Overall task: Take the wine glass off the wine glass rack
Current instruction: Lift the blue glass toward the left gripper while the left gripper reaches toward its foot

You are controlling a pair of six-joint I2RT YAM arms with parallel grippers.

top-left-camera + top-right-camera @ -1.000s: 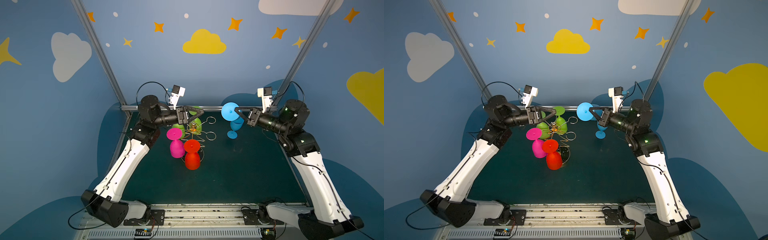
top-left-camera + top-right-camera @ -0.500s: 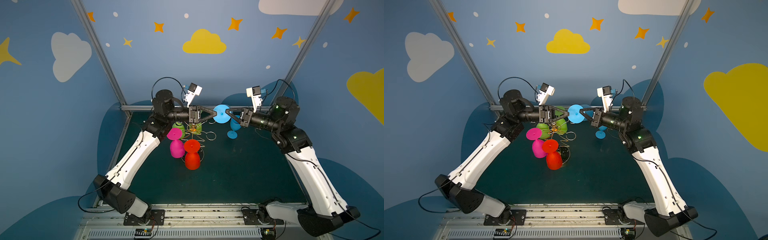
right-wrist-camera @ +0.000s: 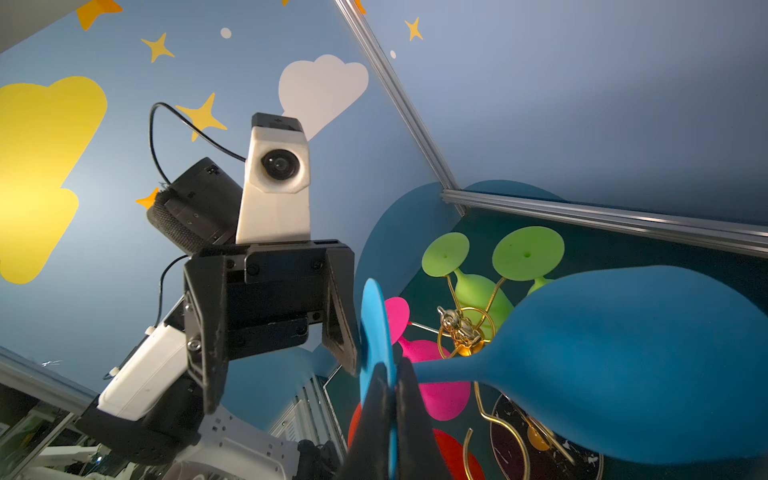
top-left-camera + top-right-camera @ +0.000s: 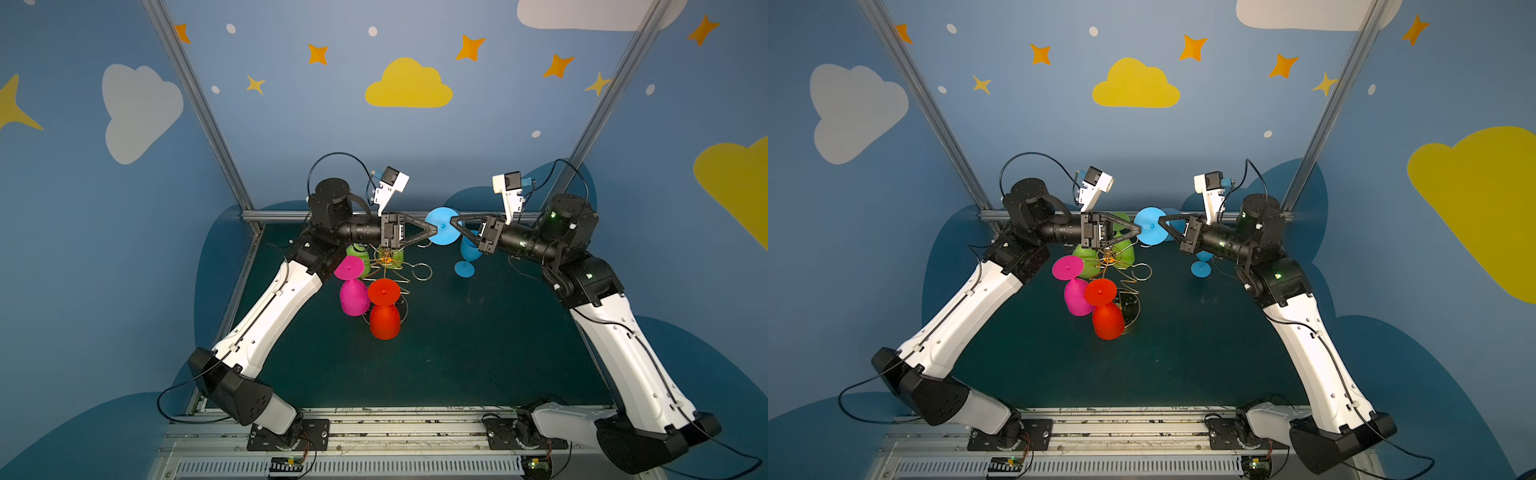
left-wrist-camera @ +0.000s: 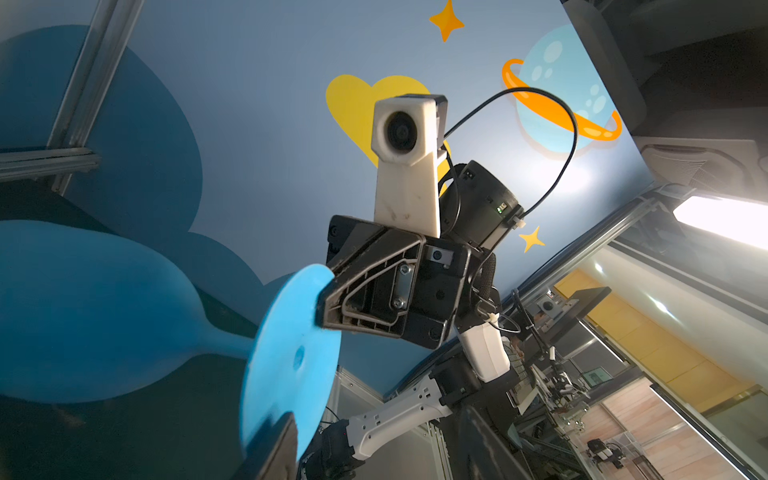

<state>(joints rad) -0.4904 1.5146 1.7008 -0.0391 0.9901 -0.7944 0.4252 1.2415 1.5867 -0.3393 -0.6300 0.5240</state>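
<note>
Partly hidden, wine glass [image 3: 623,361], foot inside right gripper [image 3: 394,370]

Rack [image 4: 384,258]: on my desk [image 4: 457,353], left of centre, below my left hand [image 4: 432,231].
Held glass [image 4: 442,225]: in the air between my hands, right of the rack's top; right hand [image 4: 454,221] on its foot.
Near glasses [image 4: 384,320]: hanging at the rack's front-left.
Far glasses [image 4: 1084,262]: hanging behind the post.
Standing glass [image 4: 464,269]: on the desk, right of the rack.

Light blue wine glass [image 4: 443,225], gold wine glass rack [image 4: 385,261], pink glass [image 4: 354,297], red glass [image 4: 384,322]
</note>
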